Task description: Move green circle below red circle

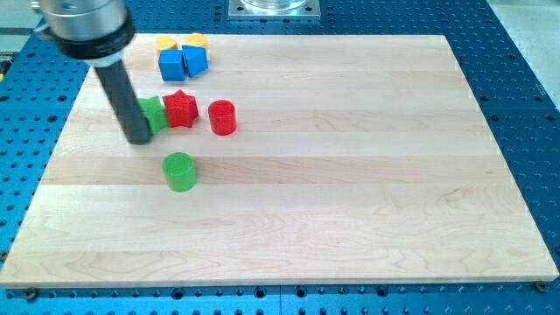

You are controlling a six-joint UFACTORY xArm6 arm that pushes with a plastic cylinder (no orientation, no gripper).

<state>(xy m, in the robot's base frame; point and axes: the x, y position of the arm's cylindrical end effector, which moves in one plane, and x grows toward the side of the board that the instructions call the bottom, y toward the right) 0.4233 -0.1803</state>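
The green circle (180, 171) lies on the wooden board (350, 175), below and to the left of the red circle (222, 116). My tip (139, 138) is at the view's left, above and left of the green circle and apart from it. The rod covers the left part of a second green block (155, 114), whose shape I cannot make out. A red star (181, 108) sits between that green block and the red circle.
At the board's top left are a blue cube (171, 64), a second blue block (195, 59), and two yellow blocks (165, 42) (195, 40) behind them. A blue perforated table (525, 79) surrounds the board.
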